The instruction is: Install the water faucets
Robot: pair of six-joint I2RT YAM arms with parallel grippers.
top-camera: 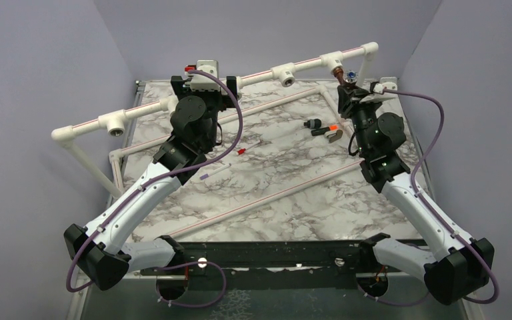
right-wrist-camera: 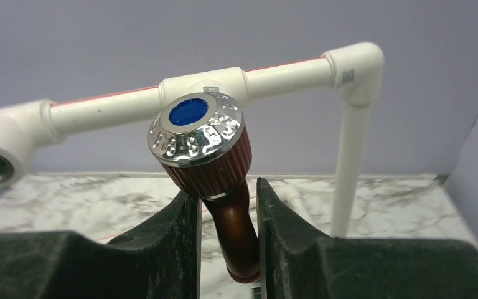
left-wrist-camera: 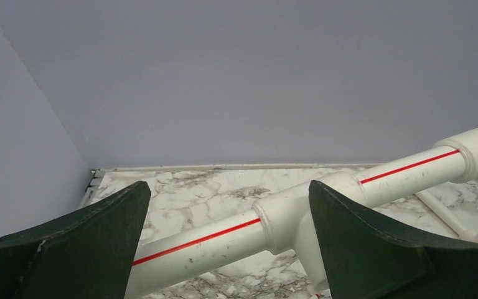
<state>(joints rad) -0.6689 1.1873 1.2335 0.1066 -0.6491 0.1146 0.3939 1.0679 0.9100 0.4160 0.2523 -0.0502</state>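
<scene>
A copper-coloured faucet with a ribbed collar and a silvery round end with a blue centre is gripped by its bent spout between my right gripper's fingers. In the top view the faucet sits right at the rightmost white tee fitting of the raised pipe; I cannot tell if it touches. My right gripper is just below it. My left gripper is open, its fingers in front of the red-striped white pipe next to a tee fitting, not touching it.
The white pipe frame runs across the back with open tees at the left and the middle, and an elbow with a post at the right. Black and orange parts, a red-tipped piece and a thin stick lie on the marble.
</scene>
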